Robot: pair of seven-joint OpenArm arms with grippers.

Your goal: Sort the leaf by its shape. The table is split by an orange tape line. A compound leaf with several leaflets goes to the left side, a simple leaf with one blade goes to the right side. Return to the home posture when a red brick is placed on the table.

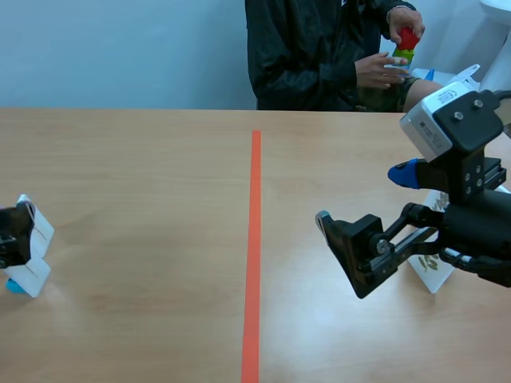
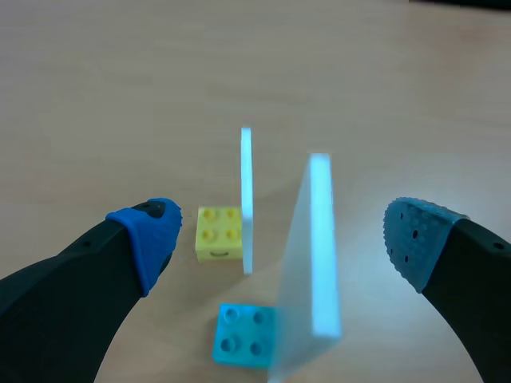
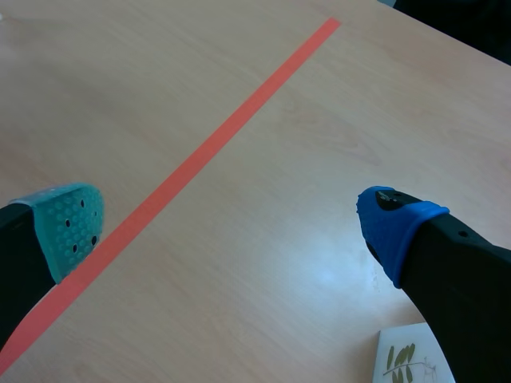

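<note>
Your right claw [image 3: 231, 226]: spread wide, holding nothing, hanging over the counter [image 1: 144, 159] just right of the orange tape line [image 1: 255, 239]. The leaf card [image 3: 406, 361] sits on the right side, beside that claw, and shows a sprig of several leaflets. Your left claw [image 2: 286, 235]: also spread. Two upright white cards [image 2: 315, 263] stand between its fingers, unpinched, with a yellow brick [image 2: 217, 233] and a cyan brick [image 2: 239, 333] at their feet. A person across the counter holds a red brick [image 1: 408, 37].

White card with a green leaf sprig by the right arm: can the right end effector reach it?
Probably yes: the right end effector is open and the white leaf card stands close beside it, nothing between.
</note>
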